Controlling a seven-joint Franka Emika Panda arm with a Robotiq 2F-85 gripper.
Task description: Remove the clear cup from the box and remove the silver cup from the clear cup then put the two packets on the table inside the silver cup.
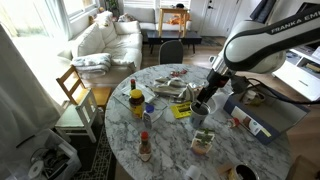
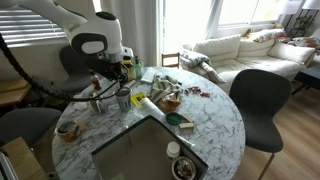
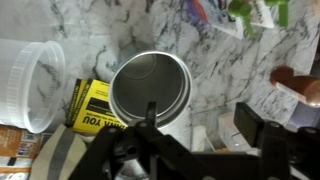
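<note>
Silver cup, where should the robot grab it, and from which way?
Probably the rim wall, coming straight down from above: the silver cup stands upright with its round mouth open, so one of the jaws could slip inside and one outside. The yellow packet crowds one side.

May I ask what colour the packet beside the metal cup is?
Yellow packet, black lettering; wrist view.

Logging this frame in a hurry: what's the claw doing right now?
Claw: open, holding nothing, its jaws apart close to the silver cup.
</note>
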